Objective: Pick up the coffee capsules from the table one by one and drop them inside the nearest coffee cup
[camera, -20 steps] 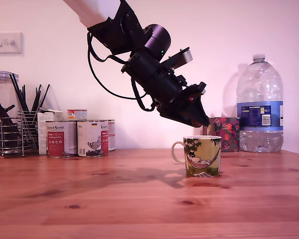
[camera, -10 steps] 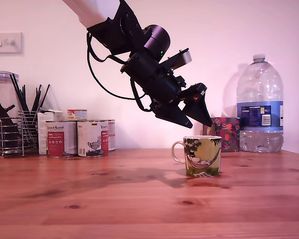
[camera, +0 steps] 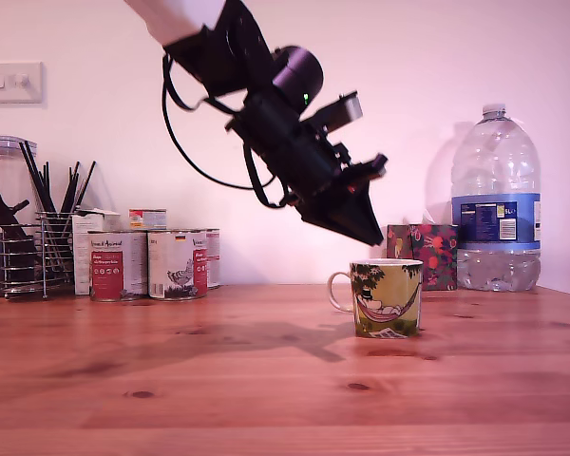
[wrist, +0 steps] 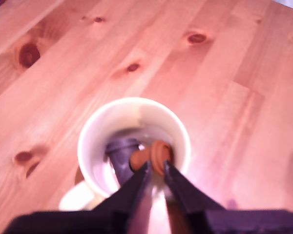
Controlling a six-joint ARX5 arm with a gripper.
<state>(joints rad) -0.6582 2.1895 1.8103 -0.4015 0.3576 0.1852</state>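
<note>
Gripper (camera: 369, 231) hangs tilted above the coffee cup (camera: 387, 297), clear of its rim, fingertips (wrist: 145, 168) nearly together with only a narrow gap and nothing clamped between them. In the wrist view a brown-gold coffee capsule (wrist: 153, 156) lies inside the cup (wrist: 95, 131), beside a darker purple capsule (wrist: 122, 148). Cup stands on the table (camera: 218, 380) toward its back edge, handle toward the exterior view's left.

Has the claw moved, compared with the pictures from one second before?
Barely. In the exterior view the claw is still at the same height above the coffee cup and in almost the same place, only with its fingers now closer together.
</note>
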